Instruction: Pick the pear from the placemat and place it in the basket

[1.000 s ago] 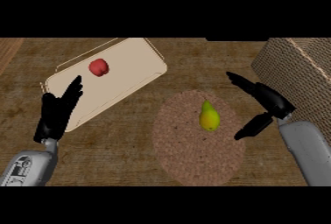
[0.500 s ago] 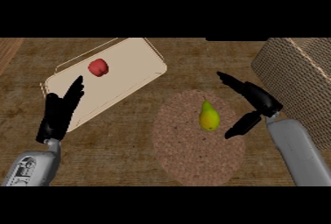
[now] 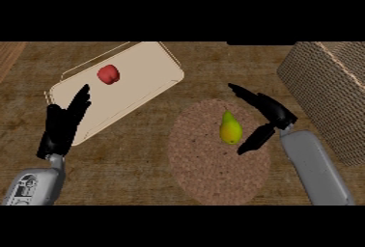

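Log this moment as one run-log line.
phase: reach | right hand: open beside pear, not touching | pear: on placemat | left hand: open, resting by tray | basket: right edge

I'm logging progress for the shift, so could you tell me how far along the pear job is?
Nothing is finished: the pear lies on the placemat, unheld. In hand: the right hand is open beside the pear, fingers and thumb spread on either side. Left: grasping, lifting and carrying it to the basket. The left hand rests open by the tray.

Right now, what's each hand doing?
Left hand: open, holding nothing, over the tray's edge.
Right hand: open beside the pear, not gripping it.
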Tool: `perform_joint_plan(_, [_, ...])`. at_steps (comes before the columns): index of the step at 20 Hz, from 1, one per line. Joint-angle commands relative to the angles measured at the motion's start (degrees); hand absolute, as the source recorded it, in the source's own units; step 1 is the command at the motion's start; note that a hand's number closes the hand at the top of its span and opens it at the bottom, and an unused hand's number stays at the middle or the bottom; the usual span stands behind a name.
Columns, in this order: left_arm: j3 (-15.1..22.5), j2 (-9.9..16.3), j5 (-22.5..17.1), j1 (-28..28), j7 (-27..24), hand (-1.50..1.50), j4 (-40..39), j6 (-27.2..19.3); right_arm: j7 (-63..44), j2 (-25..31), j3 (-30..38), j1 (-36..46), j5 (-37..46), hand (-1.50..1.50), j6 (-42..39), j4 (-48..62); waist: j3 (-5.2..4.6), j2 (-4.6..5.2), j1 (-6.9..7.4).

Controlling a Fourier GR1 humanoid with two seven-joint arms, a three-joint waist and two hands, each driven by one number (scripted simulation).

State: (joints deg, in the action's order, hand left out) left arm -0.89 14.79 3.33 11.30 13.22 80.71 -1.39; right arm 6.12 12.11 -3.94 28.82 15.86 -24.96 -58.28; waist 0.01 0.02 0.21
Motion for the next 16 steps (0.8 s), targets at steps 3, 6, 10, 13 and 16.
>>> perform_joint_plan(3, [-0.7,-2.2,2.4,3.6,-2.0,0.00,-5.5,-0.3,3.7,-2.4,-1.3,-3.7,3.6,-1.50,2.1,0.5,-0.01,0.01,-0.28])
perform_joint_plan(6, [-0.9,-3.2,3.6,2.1,-2.4,0.00,-4.8,-0.7,0.4,-2.2,1.1,-0.5,2.1,-1.50,-1.0,0.7,-0.01,0.00,-0.20])
perform_joint_plan(10, [-2.2,-2.1,2.2,0.3,-1.3,0.00,-1.4,1.2,3.2,-5.9,0.1,1.4,6.4,-1.50,5.9,6.7,0.01,0.02,0.19])
perform_joint_plan(13, [-3.6,-1.2,1.8,1.2,-2.5,0.00,-2.6,2.9,8.2,-3.3,0.0,1.4,7.4,1.50,2.9,7.1,0.00,0.03,0.06])
perform_joint_plan(16, [-2.3,-3.1,2.6,4.4,0.6,0.00,-4.2,1.7,10.5,-2.0,-0.9,3.1,11.6,1.50,7.3,8.8,0.01,0.10,0.02])
